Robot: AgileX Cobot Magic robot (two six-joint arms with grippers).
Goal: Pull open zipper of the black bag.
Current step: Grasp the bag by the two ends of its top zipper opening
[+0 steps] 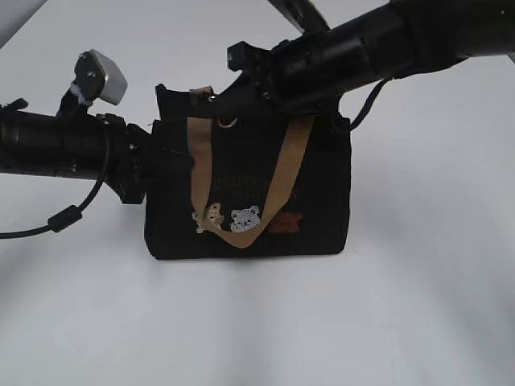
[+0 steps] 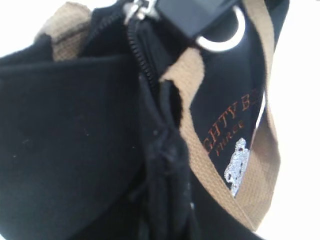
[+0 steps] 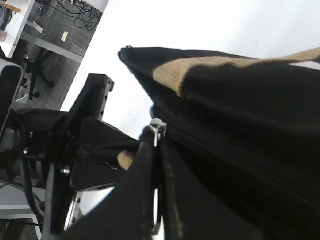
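Exterior view, bag: black bag stands upright at frame centre on a white table; tan handle droops down its front in a loop over three little bear patches.
Exterior view, left arm: enters from the left edge, level with the bag's upper half; left gripper meets the bag's left end at its top corner. Fingers merge with the black cloth, so the hold itself is hard to make out here.
Exterior view, right arm: comes in from the upper right and slants down across the bag's top; right gripper sits at the top edge, left of centre, with a silver ring showing just under its tip.
Left wrist view, bag: fills the frame; zipper runs from top centre downward, metal pull at the top edge. Bunched black fabric fills the lower centre, close to the lens.
Left wrist view, left gripper: jaws narrow; own fingers not distinguishable from the cloth.
Left wrist view, right gripper: its black finger lies across the top, touching the ring at upper right.
Right wrist view, right gripper: right gripper has fingers pressed together on the silver pull at centre.
Right wrist view, left gripper: visible at left, against the bag's end.
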